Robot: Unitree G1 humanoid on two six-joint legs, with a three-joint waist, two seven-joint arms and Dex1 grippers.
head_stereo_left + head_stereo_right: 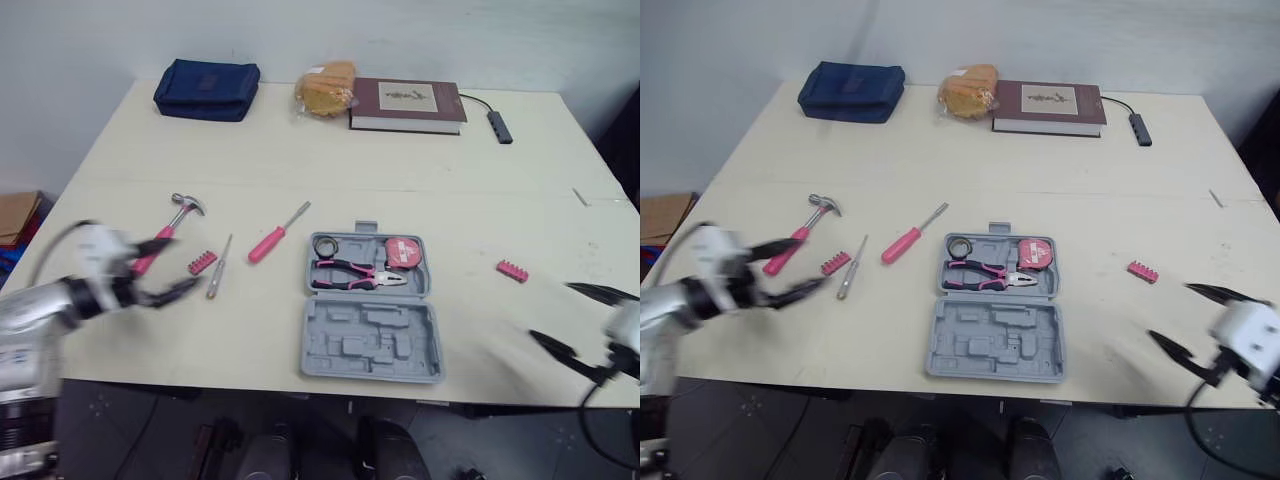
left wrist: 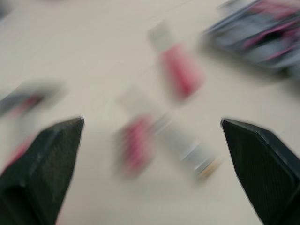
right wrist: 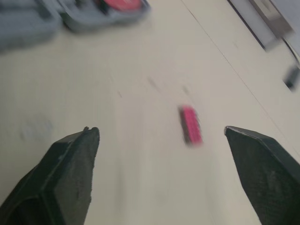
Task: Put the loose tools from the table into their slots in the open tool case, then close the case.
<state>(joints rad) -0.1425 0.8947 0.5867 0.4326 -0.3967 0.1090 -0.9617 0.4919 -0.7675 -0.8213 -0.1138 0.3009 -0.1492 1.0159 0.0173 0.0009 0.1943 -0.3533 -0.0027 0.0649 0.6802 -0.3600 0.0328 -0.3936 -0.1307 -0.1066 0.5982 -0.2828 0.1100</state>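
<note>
The left claw (image 1: 183, 263) hangs with its two black fingers spread wide just above the bench (image 1: 300, 160). It sits over the cluster of loose tools at the robot's left, apparently opened for a first pick. Closest to its tips are a short pink strip of screwdriver bits (image 1: 202, 263) and a slim screwdriver with a pale handle (image 1: 219, 268), lying side by side. The pink-handled claw hammer (image 1: 181, 213) lies just beyond, partly behind the upper finger. A pink-handled flat screwdriver (image 1: 272, 240) lies a little nearer the case.

The right claw (image 1: 552, 312) is likewise spread and holds nothing. It is low over the bench's near right edge and faces a second pink bit strip (image 1: 511, 270), which lies alone between it and the case. Each arm seems to be covering its own side.

The grey moulded plastic tool case (image 1: 370, 345) lies open flat in the middle. Its far half holds pink-handled pliers (image 1: 358, 274), a red round tape measure (image 1: 402, 251) and a small dark roll (image 1: 325, 245). The near half shows bare recesses, so slots remain to fill before closing.

A navy pouch (image 1: 206, 90), a bagged loaf (image 1: 326, 88) and a maroon book (image 1: 407, 103) sit along the far edge, out of the way.
</note>
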